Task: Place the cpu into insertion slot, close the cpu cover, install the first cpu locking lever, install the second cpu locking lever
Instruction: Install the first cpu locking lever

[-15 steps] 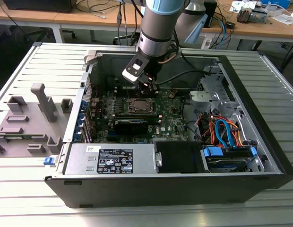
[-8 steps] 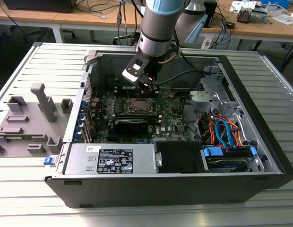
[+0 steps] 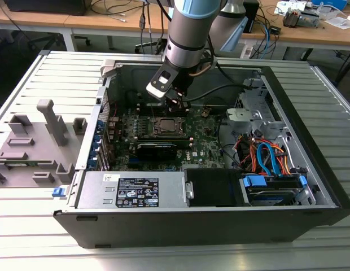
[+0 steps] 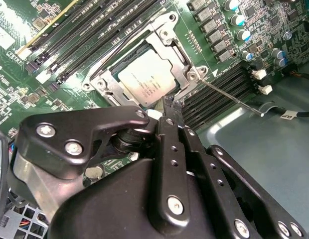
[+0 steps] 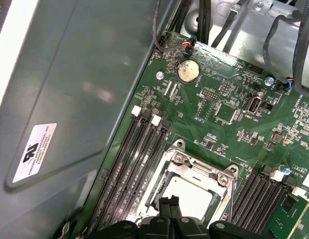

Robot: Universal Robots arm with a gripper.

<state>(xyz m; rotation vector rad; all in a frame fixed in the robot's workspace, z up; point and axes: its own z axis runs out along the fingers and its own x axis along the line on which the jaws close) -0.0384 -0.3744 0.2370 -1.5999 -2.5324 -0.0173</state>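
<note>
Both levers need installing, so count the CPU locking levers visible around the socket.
2. One locking lever lies along the cpu cover's edge; the other angles out from the cover's corner over the memory slots. The tool may hide parts of them.

One arm (image 3: 189, 34), one open computer case (image 3: 220, 223), there they are. On the board: one cpu (image 4: 147, 82), one cpu cover (image 4: 170, 47) framing it, and two locking levers (image 4: 233, 96), count them, one, two. Memory slots (image 5: 127, 169) come in two banks. One coin battery (image 5: 188, 71), one long black expansion card (image 3: 157, 148), one power supply (image 3: 135, 190), and on the bench (image 3: 28, 226), one grey fixture block (image 3: 34, 147).
</note>
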